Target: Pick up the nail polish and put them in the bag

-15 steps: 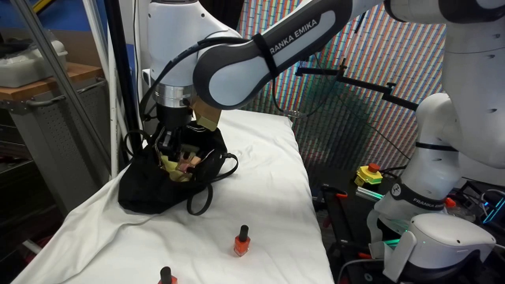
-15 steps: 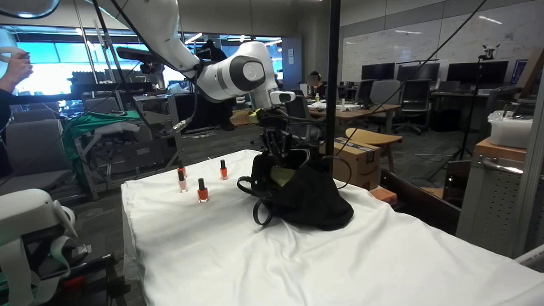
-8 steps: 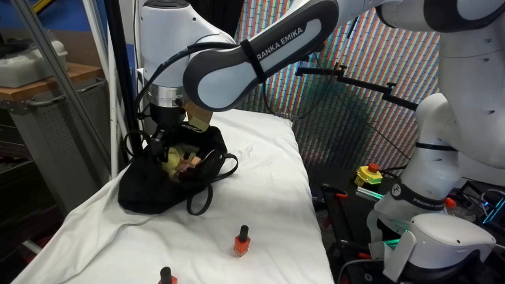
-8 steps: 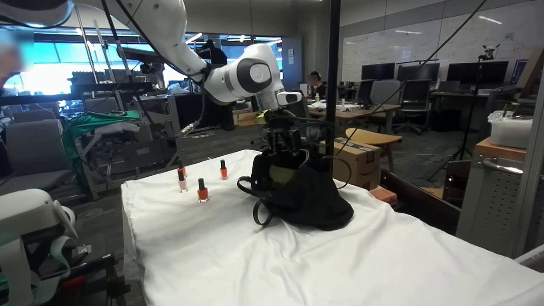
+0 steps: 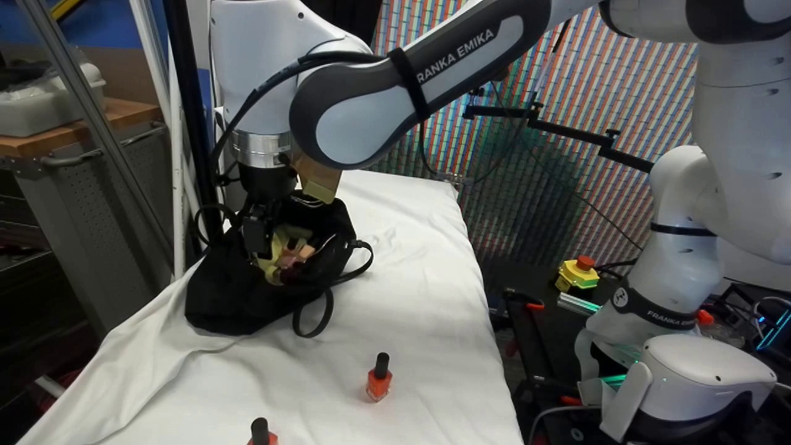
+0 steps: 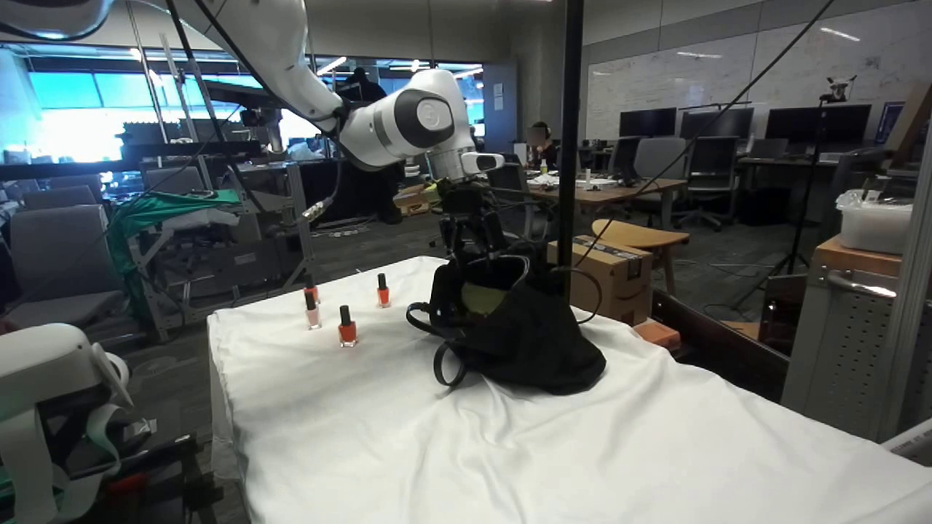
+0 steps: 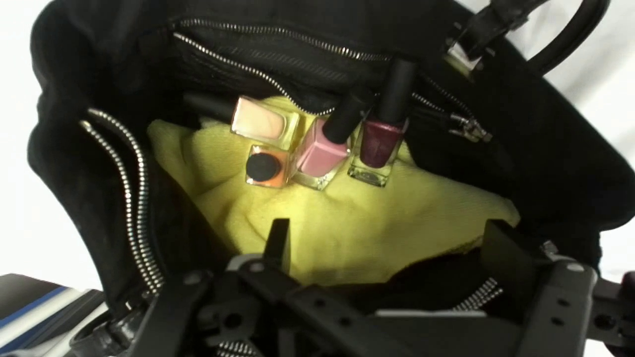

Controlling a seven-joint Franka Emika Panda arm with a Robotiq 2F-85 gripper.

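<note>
Jaws stand wide apart, empty, at the mouth of the bag (image 6: 528,342).

A silver collar (image 5: 261,148) rings the arm (image 6: 397,132), smooth white shell (image 5: 253,49) above it. Below the collar, the pincer (image 7: 386,229) is matte black, with angular linkages (image 7: 322,305) and round-headed screws (image 7: 575,267). A black cable (image 5: 337,57) curves past the collar. Beside the collar, dark grey casing (image 5: 303,127) frames a rounded pale panel (image 5: 355,130); farther off come a black strap (image 5: 410,83) and white lettering (image 5: 457,55), RANKA EMIKA.

Nail polish (image 5: 260,429) — cropped by lower edge, red bottle (image 6: 312,289)
</note>
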